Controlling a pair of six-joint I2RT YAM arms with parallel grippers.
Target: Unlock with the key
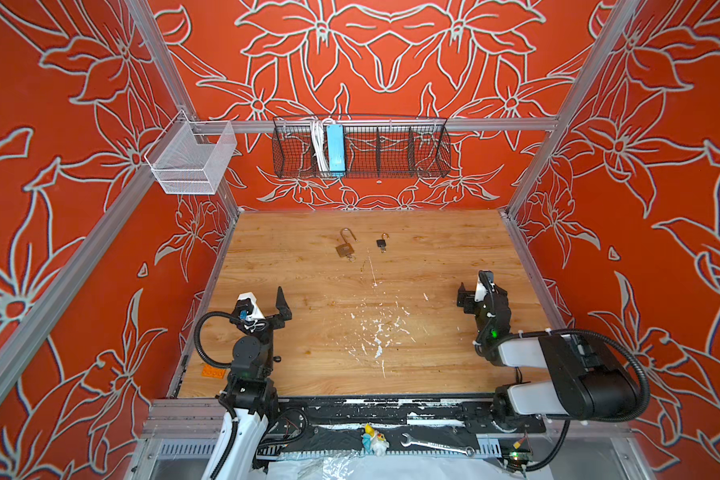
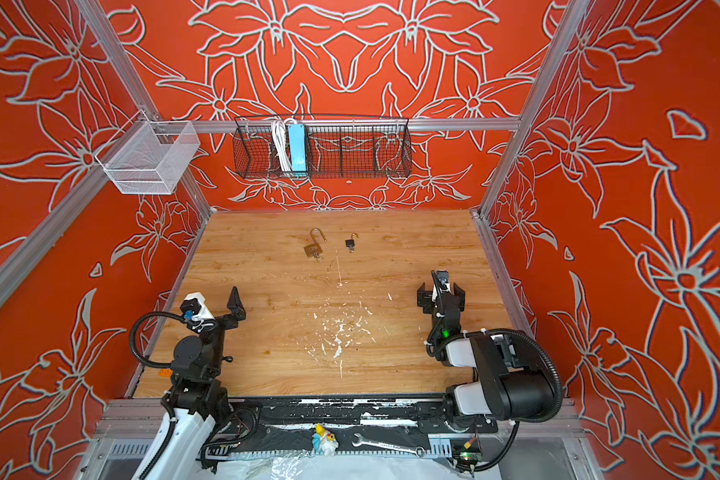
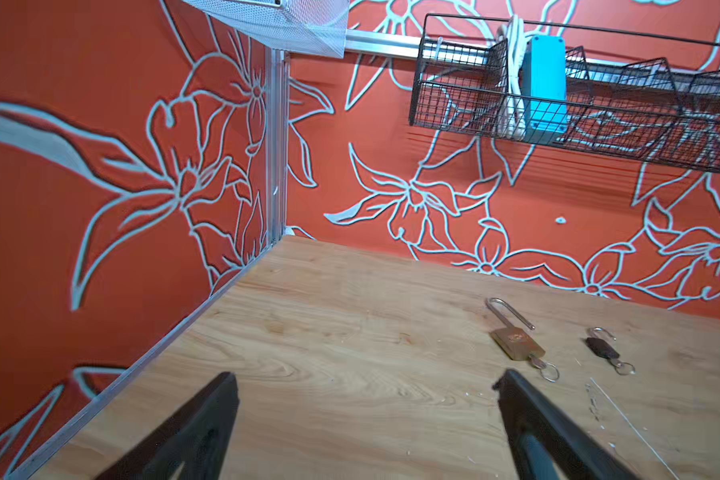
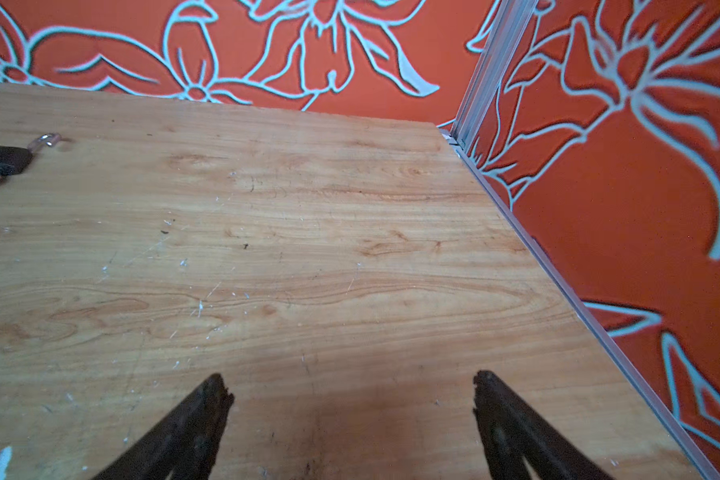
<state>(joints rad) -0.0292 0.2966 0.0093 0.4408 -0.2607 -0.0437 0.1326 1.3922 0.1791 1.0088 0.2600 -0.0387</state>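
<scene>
Red walls (image 1: 391, 62) printed with large pale outlined flowers close in the cell on three sides, held by an aluminium frame (image 1: 495, 124). The floor of the cell is a light wood-grain table (image 1: 433, 257), scratched and flecked with white paint near its middle.

On the back rail hangs a long black wire basket (image 1: 391, 153) with dividers. One left-hand compartment holds a blue box (image 1: 335, 149) standing upright beside a coiled white cable (image 1: 317, 145). A white mesh basket (image 1: 192, 162) hangs at the left corner post.

Both arms sit at the near edge. The left gripper (image 3: 366, 376) hovers over bare wood with its jaws wide apart and nothing between them. The right gripper (image 4: 350, 376) is likewise spread wide and empty.

The brass padlock (image 1: 344, 249) lies flat toward the far middle of the table, well apart from both grippers. Its long shackle is swung open and a key (image 3: 539, 363) with a ring sits in its keyhole. Just to its right lies a small black padlock (image 1: 381, 243), shackle also open, with its own ringed key.

On the front rail rest a wrench (image 1: 437, 444) and a small toy figure (image 1: 374, 440). An orange brick (image 1: 213, 372) lies by the left arm's base.

A mark on the brass body is too blurred to read.
</scene>
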